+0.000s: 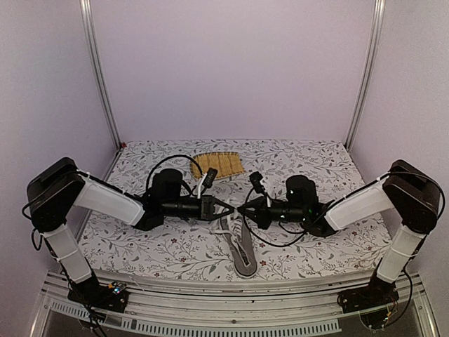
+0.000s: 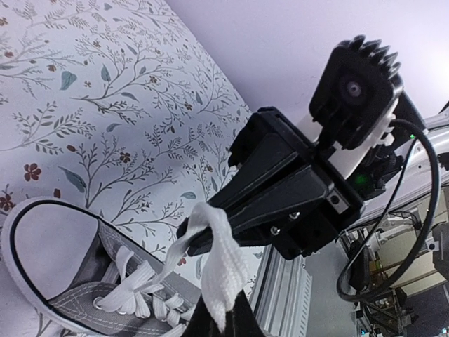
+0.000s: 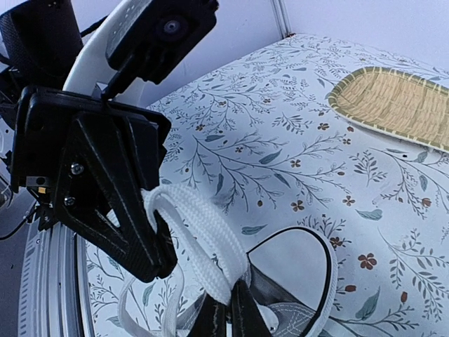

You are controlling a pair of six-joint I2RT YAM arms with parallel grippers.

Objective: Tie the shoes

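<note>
Grey sneaker lies near-centre, between the arms. Left gripper and right gripper meet tip to tip above it, each pinched tight on white laces. Judged mid-knot. Next: draw apart evenly, letting go with the left gripper.

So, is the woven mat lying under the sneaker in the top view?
No, the mat lies farther back than the sneaker, clearly apart from it.

Left hand and right hand pinch white laces above the sneaker
</note>
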